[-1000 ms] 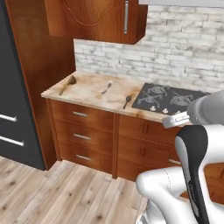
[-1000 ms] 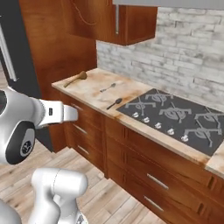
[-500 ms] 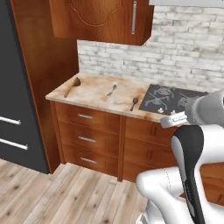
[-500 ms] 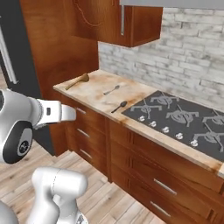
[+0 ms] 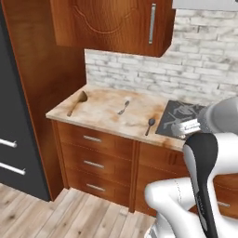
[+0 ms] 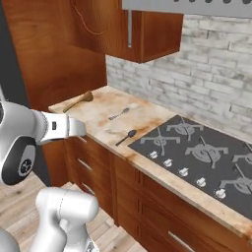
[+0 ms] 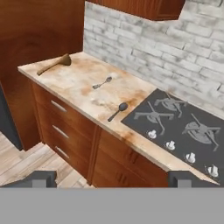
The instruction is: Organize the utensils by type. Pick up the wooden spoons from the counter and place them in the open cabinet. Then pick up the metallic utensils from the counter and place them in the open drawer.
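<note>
The jaws stand spread wide and hold nothing, well back from the surface (image 7: 87, 94). On it lie three utensils: a wooden spoon (image 7: 53, 64) at the far end beside the tall wooden cabinet (image 7: 39, 30), a small silver spoon (image 7: 102, 82) near the middle, and a dark spoon (image 7: 118, 111) just beside the cooktop (image 7: 175, 120). Drawers (image 7: 65, 120) below are closed.
</note>
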### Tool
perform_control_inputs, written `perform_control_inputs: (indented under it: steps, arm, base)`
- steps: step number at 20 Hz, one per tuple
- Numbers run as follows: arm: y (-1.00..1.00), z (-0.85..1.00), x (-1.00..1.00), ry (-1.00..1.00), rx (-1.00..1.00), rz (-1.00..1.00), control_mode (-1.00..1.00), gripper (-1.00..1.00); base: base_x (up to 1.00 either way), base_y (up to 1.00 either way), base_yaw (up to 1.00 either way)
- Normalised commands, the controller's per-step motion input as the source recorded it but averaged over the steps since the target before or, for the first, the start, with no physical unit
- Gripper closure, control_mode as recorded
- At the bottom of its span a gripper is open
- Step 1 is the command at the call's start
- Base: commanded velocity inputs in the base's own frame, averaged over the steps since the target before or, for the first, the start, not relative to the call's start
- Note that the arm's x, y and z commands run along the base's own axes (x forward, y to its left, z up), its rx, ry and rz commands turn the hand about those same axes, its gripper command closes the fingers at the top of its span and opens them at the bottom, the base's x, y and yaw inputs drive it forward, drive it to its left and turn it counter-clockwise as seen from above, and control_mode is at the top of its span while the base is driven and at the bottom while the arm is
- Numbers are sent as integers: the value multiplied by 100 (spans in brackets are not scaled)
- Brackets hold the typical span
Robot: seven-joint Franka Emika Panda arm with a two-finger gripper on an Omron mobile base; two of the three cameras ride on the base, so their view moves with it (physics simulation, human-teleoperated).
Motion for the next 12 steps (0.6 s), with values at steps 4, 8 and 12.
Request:
perform_control_inputs:
  steps: [4,8,12]
  arm:
    - [0,0,0,0,0,0,100,-100]
    - [0,0,0,0,0,0,100,-100]
    - [0,0,0,0,0,0,100,-100]
  base:
    - [65,40,-2]
    - [26,85,-25]
    - [42,71,-37]
